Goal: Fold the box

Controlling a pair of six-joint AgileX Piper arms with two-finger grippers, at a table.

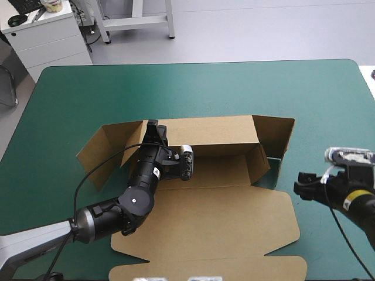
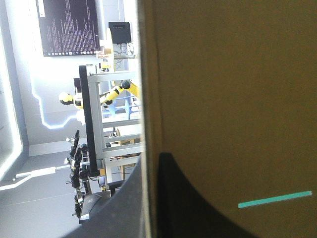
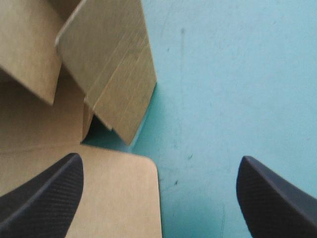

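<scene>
Box [image 1: 222,228]: brown board, partly raised, in the middle of the counter [image 1: 193,88]. Its flat lid reaches the near edge, its back wall stands upright, and its end flaps splay toward the left and right edges.

Left jaws: at the back wall's left end, all but closed, apparently pinching the wall with a black finger [image 2: 124,213] on either side.

Right jaws: wide apart, holding nothing. The fingers [image 3: 44,198] straddle the lid's right corner and the bare teal-green cover [image 3: 233,89], near the right edge.
</scene>
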